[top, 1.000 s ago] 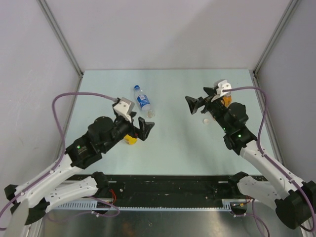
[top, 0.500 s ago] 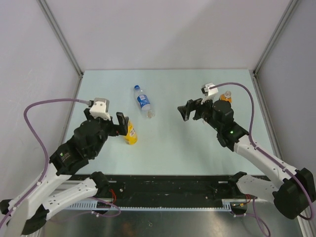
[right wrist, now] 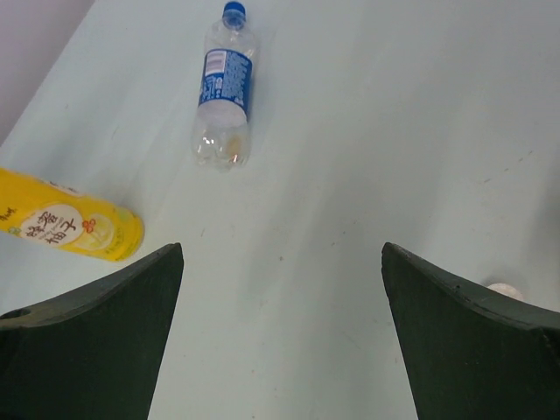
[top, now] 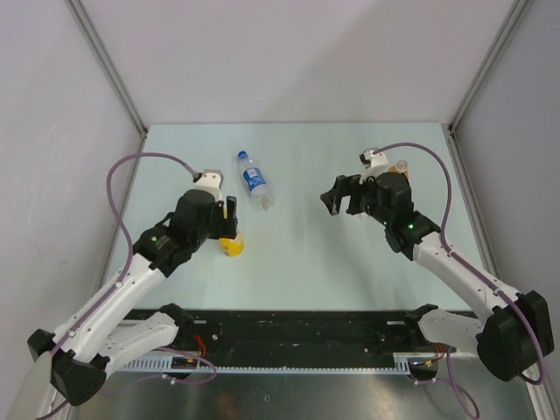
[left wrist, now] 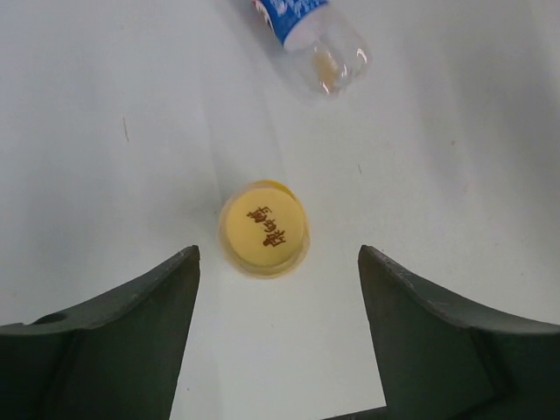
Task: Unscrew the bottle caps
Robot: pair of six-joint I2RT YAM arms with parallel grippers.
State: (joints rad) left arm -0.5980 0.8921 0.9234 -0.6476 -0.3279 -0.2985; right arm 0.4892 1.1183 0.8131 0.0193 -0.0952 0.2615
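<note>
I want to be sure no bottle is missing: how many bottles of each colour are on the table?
Clear bottle: 1
Yellow bottle: 1
Orange bottle, mostly hidden behind the right arm: 1
Total: 3

Bottles partly out of sight

From above, the yellow bottle (top: 232,247) shows only one end from under the left arm (top: 188,229), and the orange bottle (top: 402,166) shows only its top behind the right arm (top: 394,206). The left wrist view cuts off the clear bottle (left wrist: 319,39) at the top edge. The right wrist view cuts off the yellow bottle at the left edge, and a finger (right wrist: 472,350) half covers the pale cap (right wrist: 505,290).
</note>
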